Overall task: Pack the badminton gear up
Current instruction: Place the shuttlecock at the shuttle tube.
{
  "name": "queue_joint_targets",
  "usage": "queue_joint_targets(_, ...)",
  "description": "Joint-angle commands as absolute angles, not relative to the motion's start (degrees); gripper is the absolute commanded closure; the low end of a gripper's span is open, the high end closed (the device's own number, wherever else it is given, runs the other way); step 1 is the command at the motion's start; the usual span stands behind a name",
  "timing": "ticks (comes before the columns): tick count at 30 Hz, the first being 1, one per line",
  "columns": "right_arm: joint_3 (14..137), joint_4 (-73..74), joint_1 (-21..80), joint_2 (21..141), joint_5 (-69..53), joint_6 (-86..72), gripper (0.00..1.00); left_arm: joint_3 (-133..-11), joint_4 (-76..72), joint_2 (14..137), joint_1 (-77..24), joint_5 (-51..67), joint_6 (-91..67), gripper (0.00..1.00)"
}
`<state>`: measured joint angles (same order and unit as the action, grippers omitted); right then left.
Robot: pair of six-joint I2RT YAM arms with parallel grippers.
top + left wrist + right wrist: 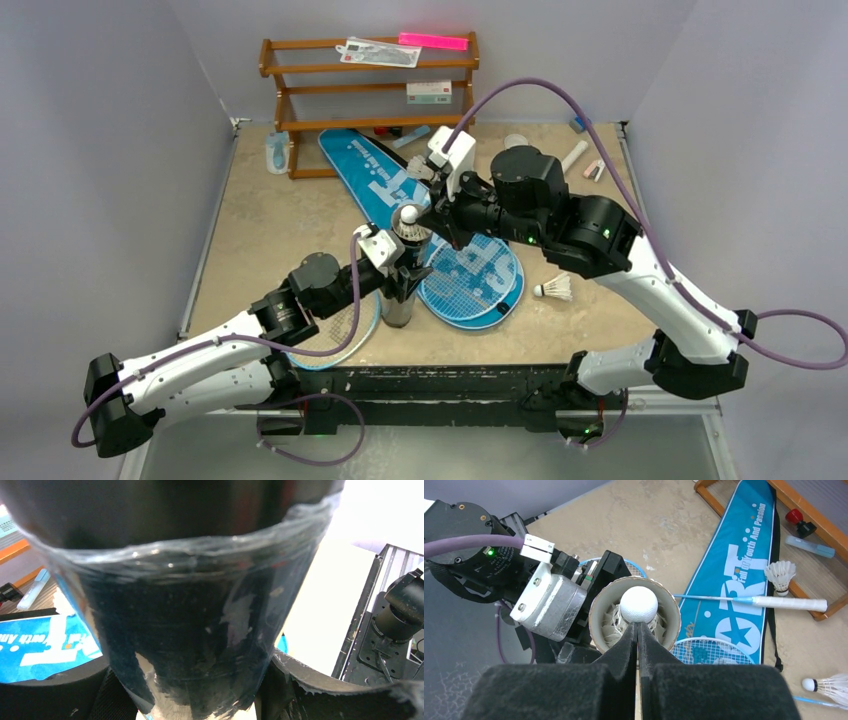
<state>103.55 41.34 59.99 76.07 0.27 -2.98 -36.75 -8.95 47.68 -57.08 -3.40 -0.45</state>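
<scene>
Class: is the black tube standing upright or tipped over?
Upright: the left tool grips the black tube vertical, mouth upward, shuttlecock inside.

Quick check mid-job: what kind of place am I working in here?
Probably a lab test cell, not a home or court: plain walls box in a stone-look tabletop, with a wooden rack of props.

Tube blurred, glare-streaked; background overexposed

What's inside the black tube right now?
A white shuttlecock, cork end up, sits in the mouth of the black tube; feathers show around it. Anything deeper is hidden beneath it.
</scene>
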Motion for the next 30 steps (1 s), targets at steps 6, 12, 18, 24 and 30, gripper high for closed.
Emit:
queue_joint_targets(6,109.30,37.89,60.06,75.43,0.56,-2.10,1.00,-37.62,-8.16,48.05,-57.04,-2.93,-2.52,0.54)
queue_joint_targets(12,103.42,30.42,60.10,74.82,0.68,-1.96,1.00,-37.27,-8.50,47.93,-57.04,-2.50,-2.55,0.54)
queue_joint_targets(18,97.74,22.97,60.10,73.56,1.66,-1.36,1.00,-37.99,-7.56,48.33,-57.04,-2.98,-2.50,0.54)
queue_joint_targets(24,91.04,21.96,60.11,70.88,2.06,-3.89,1.00,-38.07,-7.25,47.58,-57.04,-3.19,-3.05,0.54)
queue_joint_targets(30,90.54,22.25,60.12,69.27,1.73,-4.98,1.00,-38.47,-7.19,47.94,-57.04,-3.77,-3.50,0.54)
